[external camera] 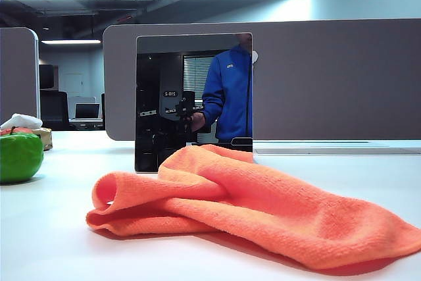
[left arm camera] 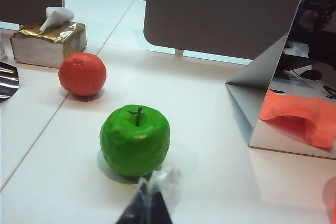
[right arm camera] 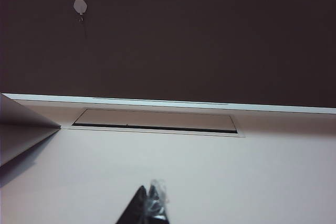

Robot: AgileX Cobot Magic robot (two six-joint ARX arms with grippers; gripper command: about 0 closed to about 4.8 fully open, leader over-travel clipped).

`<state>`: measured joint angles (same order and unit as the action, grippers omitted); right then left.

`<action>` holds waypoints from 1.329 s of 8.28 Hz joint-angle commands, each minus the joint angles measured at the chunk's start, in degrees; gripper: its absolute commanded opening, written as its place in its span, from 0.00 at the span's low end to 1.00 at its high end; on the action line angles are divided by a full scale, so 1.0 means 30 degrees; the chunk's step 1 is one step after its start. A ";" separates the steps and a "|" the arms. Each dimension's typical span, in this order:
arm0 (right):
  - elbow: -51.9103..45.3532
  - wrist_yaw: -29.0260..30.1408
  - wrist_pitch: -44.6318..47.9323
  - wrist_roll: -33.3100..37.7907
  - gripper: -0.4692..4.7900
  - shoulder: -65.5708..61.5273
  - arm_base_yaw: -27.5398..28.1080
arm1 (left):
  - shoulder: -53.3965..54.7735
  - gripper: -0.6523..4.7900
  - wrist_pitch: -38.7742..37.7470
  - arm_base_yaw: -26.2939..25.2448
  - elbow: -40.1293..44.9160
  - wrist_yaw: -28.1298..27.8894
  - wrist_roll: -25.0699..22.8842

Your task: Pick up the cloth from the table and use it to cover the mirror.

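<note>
Exterior view is showing the cloth (external camera: 256, 212) lying crumpled on the surface (external camera: 46, 235) just in front of the mirror (external camera: 194, 100), its long axis running across the mirror's face, with the bulk trailing past the mirror's right edge and a rolled fold toward its left. Neither arm is showing in this view. Left claw (left arm camera: 149, 203) is sitting pressed together and empty, pointing over the surface at the apple (left arm camera: 135, 139), with the mirror (left arm camera: 299, 77) standing off to the side beyond it; the cloth is appearing there as an orange reflection, with just a sliver of the real thing at the lower right border. Right claw (right arm camera: 148, 205) is also pressed together, holding nothing, pointing over bare surface toward the partition (right arm camera: 210, 35), away from the cloth. Both seem parked low and drawn back; which one is nearer the cloth I cannot tell
</note>
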<state>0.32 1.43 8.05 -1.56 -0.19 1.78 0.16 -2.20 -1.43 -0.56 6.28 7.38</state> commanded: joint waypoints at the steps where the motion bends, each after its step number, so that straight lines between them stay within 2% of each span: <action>1: 0.0000 -0.0080 -0.0189 -0.0051 0.09 0.0022 -0.0015 | 0.0015 0.11 0.0182 0.0000 -0.0022 0.0146 0.0058; 6: 0.0051 0.0335 -0.0313 -0.0058 0.09 0.0022 -0.0015 | 0.0015 0.11 0.0270 0.0000 -0.0022 0.0277 0.0051; 7: 0.0889 0.1647 -0.0510 -0.0117 0.09 0.0022 -0.0015 | 0.0015 0.11 0.0896 0.0000 -0.0109 0.1894 0.0109; 8: 0.1399 0.1683 -0.1086 -0.0299 0.09 0.0022 -0.0015 | 0.0015 0.11 0.0882 0.0000 -0.0211 0.2375 0.0095; 9: 0.3067 0.1668 -0.3555 -0.1370 0.09 0.0022 -0.0015 | 0.0015 0.11 -0.0015 0.0007 -0.0874 0.2718 0.0102; 11: 0.7155 0.1683 -0.9675 -0.1654 0.09 -0.0124 -0.0015 | 0.0197 0.11 -0.4860 0.0328 -0.3738 0.2849 0.0029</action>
<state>20.36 6.26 -17.82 -6.35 -0.49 1.78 0.32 -13.72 -0.67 -10.28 14.00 7.51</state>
